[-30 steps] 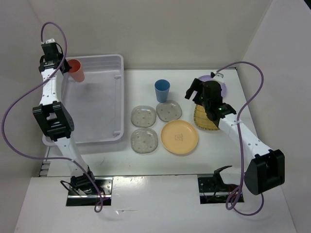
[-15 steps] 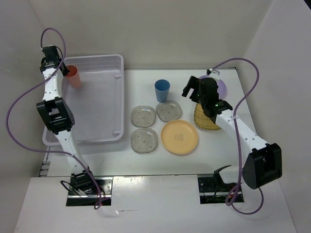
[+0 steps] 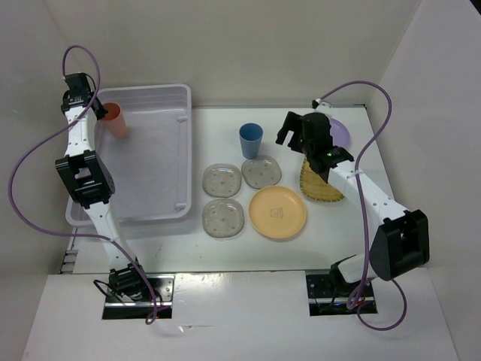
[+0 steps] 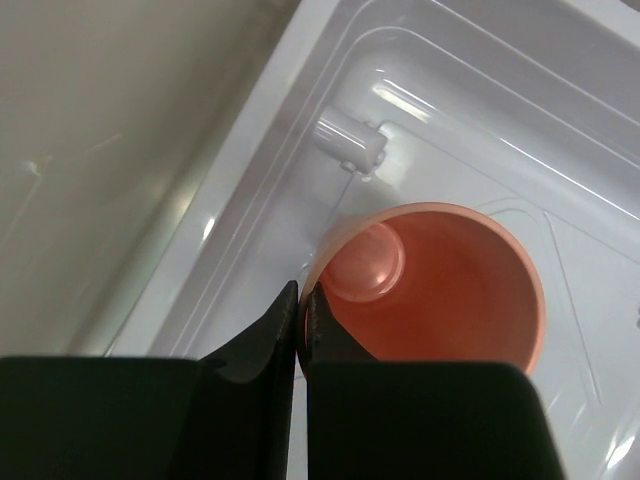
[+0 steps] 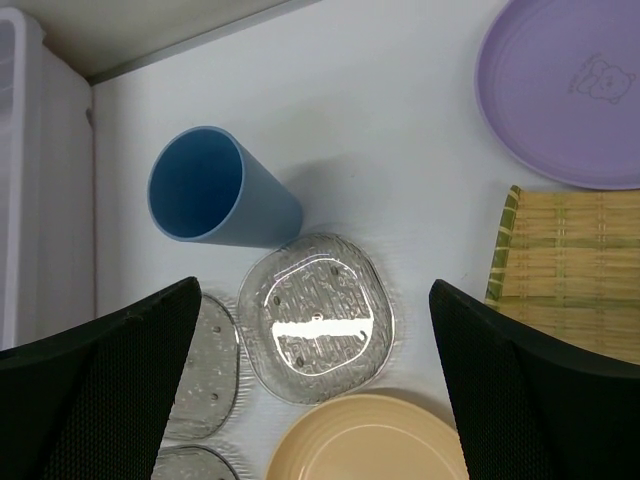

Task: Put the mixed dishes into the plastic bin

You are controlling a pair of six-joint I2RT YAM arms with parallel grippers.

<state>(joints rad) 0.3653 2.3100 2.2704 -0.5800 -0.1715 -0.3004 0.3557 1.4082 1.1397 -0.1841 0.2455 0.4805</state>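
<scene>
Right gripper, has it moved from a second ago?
Yes. The right gripper has slid left, toward the blue cup, uncovering more of the lavender bowl.

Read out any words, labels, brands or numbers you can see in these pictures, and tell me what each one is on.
No text can be read.
lavender bowl: a small stamped mark, perhaps a bear; any lettering is too small to read.
round orange-yellow plate: a faint stamp at its centre, too blurred to read.

Left claw (image 4: 301, 298) pinched on salmon cup (image 4: 450, 290) rim; cup inside plastic bin (image 4: 500, 90), beside its wall.
</scene>
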